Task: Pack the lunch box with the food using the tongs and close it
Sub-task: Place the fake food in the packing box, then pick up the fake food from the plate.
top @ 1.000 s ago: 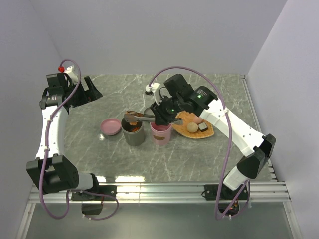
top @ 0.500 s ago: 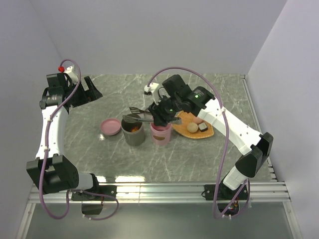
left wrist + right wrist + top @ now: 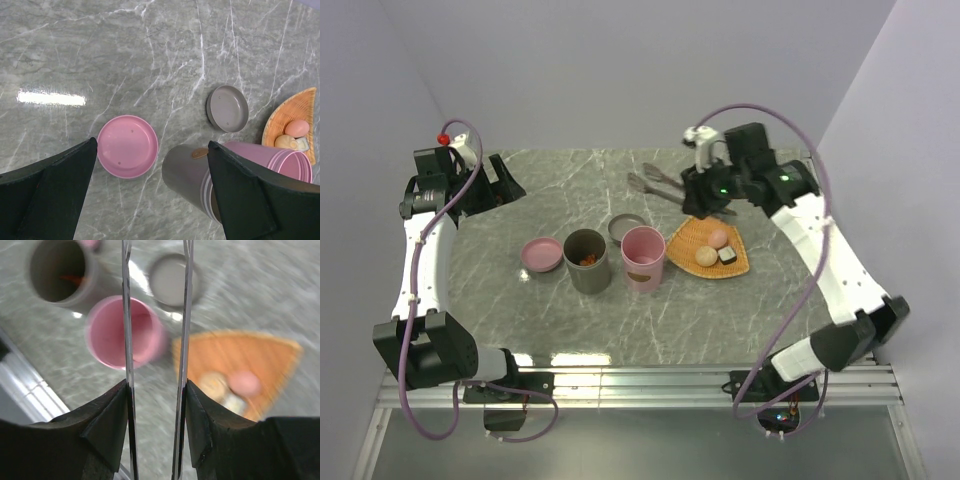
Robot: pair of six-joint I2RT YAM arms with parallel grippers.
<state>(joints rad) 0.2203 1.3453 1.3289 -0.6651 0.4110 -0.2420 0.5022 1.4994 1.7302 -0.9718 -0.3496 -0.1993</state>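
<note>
right end effector [image 3: 703,194] is clamped on the tongs [image 3: 655,183]: in the right wrist view its two fingers [image 3: 107,415] press on the outer sides of the thin metal arms, which stand apart and run parallel up out of the frame. from above, the tongs are held over the far part of the counter [image 3: 520,210], beyond the grey lid [image 3: 627,229] and the orange woven tray [image 3: 690,240], with their tips pointing left. left end effector [image 3: 500,180] sits at the far left of the counter, well apart from everything, its fingers [image 3: 50,195] spread wide. near the middle stand two open containers just beside each other, the grey container [image 3: 586,262] on the left and the pink container [image 3: 643,260] on the right. we see orange-brown bits [image 3: 585,259] inside the grey one. the pink lid [image 3: 542,254] lies flat just left of the grey container. on the tray, right of the pink container, lie the pink ball [image 3: 718,238], the beige ball [image 3: 706,256] and the white-topped block [image 3: 727,255] with black sides, close together. the right wrist view is blurred, so we cannot tell finer detail there.
</note>
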